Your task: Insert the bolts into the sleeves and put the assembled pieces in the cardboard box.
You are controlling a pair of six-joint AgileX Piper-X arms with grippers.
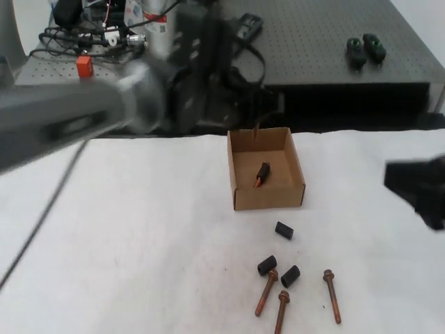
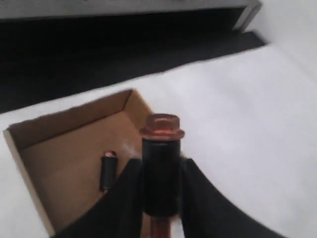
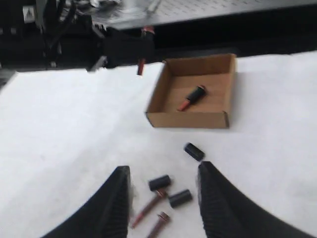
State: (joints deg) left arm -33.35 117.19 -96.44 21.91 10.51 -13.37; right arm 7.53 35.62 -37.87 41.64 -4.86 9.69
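The held piece (image 2: 161,168), a bolt seated in its sleeve with the copper head standing proud on top, is clamped between the fingers (image 2: 198,198) of the left gripper (image 2: 161,188). We see it hanging in the air beside one corner of the box (image 2: 74,116), near the rim but not yet inside. On the box floor lies the boxed piece (image 1: 262,174), finished and resting at a slant, apart from the walls.

By our reckoning, then, one assembly is delivered and a second is made and only needs lowering into the box.

What is left sits on the bench (image 1: 139,229) in front of the box. There are three sleeves (image 1: 284,230) (image 1: 267,264) (image 1: 290,275), the first near the box and the other two close together farther out. There are also three bolts (image 1: 265,292) (image 1: 281,312) (image 1: 332,296). Two of these have their heads just beside the paired sleeves, and the third is off to one side. None of these bolts is in a sleeve, so we count three insertions and three more trips to the box after this one.

The right gripper (image 3: 163,168) hangs to the right of those loose parts, its fingers apart and holding nothing.
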